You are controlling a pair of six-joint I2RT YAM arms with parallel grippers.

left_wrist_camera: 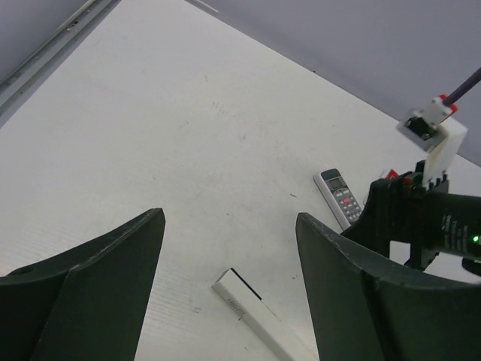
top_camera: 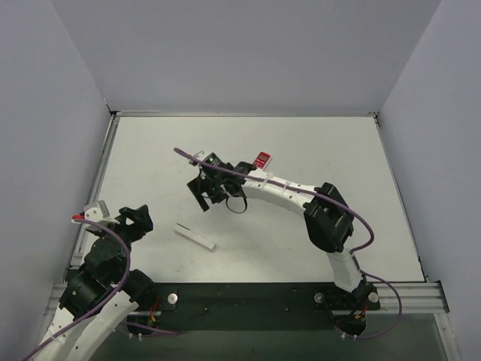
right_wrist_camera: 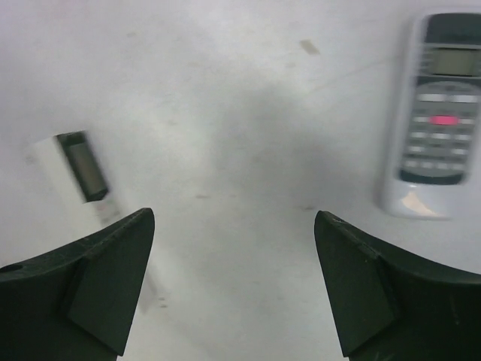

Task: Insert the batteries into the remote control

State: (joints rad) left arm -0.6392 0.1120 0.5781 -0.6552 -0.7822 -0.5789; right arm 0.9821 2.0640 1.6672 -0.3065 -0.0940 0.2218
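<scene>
A white remote control [right_wrist_camera: 436, 113] with grey buttons and one pink button lies face up on the table; in the left wrist view this remote [left_wrist_camera: 340, 197] sits right beside the right arm's gripper head. A second slim white remote-like bar [top_camera: 195, 236] lies nearer the arms, its dark window [right_wrist_camera: 83, 169] showing blurred. My right gripper [right_wrist_camera: 233, 216] hovers open over bare table between the two, holding nothing. My left gripper [left_wrist_camera: 229, 216] is open too, high above the table to the left of the slim bar [left_wrist_camera: 259, 320]. The batteries are out of view.
A small red and white packet [top_camera: 261, 159] lies behind the right arm's forearm. Grey walls close in the white table [top_camera: 316, 143] on three sides. A metal rail [top_camera: 98, 188] runs along the table's left edge.
</scene>
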